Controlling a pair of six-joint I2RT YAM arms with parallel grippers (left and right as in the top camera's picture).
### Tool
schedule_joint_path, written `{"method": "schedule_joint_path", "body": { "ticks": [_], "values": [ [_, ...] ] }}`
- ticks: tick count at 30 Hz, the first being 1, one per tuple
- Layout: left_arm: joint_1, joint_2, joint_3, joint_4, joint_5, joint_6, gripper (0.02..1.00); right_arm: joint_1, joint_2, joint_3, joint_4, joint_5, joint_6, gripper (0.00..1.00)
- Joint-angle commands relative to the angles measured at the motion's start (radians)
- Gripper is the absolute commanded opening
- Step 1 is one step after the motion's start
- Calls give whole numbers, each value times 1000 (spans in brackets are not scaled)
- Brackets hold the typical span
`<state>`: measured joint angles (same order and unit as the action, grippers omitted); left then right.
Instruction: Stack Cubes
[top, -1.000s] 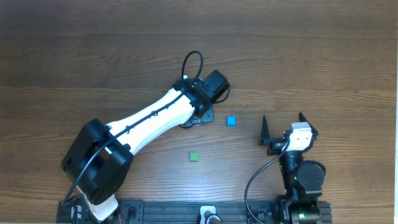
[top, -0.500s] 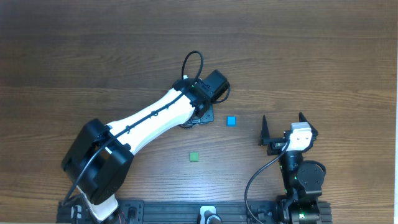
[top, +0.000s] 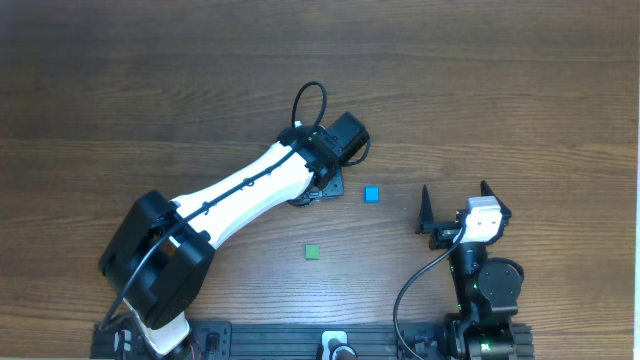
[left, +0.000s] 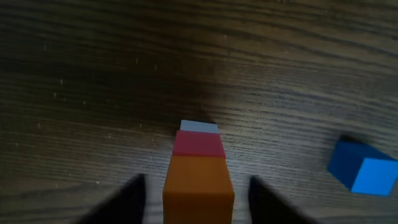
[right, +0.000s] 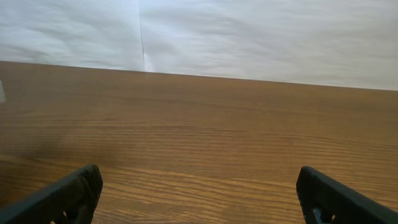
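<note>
a wooden table (top: 520, 80) is spreading across the top view. the left arm (top: 250, 190) is reaching to its middle. the left gripper (left: 196, 193) is hanging over a small stack with its fingers parted, one on each side of the orange cube (left: 199, 174) and not touching it. under the orange cube, a red cube (left: 198, 144) and a pale cube (left: 199, 127) are sitting in line. the right gripper (top: 454, 192) is resting wide open, well apart from the cubes. a blue cube (top: 372, 194) is lying just beside the stack, and a green cube (top: 312, 252) is lying nearer the arm bases. judging by this, the left gripper is releasing the stack. lifting straight up without brushing the orange cube is looking safest.
</note>
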<state>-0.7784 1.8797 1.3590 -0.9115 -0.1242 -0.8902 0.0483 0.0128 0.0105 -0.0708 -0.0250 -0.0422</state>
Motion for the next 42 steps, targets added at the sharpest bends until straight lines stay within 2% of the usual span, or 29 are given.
{"method": "schedule_joint_path", "body": {
  "ticks": [1, 3, 7, 13, 22, 28, 32, 34, 38, 42],
  "values": [
    [11, 15, -5, 5, -66, -45, 860, -3, -3, -5, -2, -5, -4, 991],
    [18, 14, -5, 24, -98, -46, 998, -3, -3, -5, -2, -5, -4, 993],
    [64, 6, -5, 102, -165, -27, 1000, -3, -3, -5, -2, -5, -4, 991],
    [208, -93, -5, 260, -171, 100, 998, -3, -3, -5, -2, -5, -4, 991],
    [459, -358, -5, 265, -197, 164, 998, -3, -3, -5, -2, -5, -4, 993],
    [532, -546, -24, 281, -211, 274, 998, -3, -3, -5, -2, -5, -4, 993],
    [545, -701, -142, 386, -208, 365, 998, -3, -3, -5, -2, -5, -4, 993],
    [552, -781, -228, 451, -195, 402, 998, -3, -3, -5, -2, -5, -4, 993],
    [615, -1015, -494, 616, -59, 521, 998, -3, -3, -5, -2, -5, -4, 991],
    [679, -1214, -677, 663, 40, 599, 998, -3, -3, -5, -2, -5, -4, 993]
  ]
}}
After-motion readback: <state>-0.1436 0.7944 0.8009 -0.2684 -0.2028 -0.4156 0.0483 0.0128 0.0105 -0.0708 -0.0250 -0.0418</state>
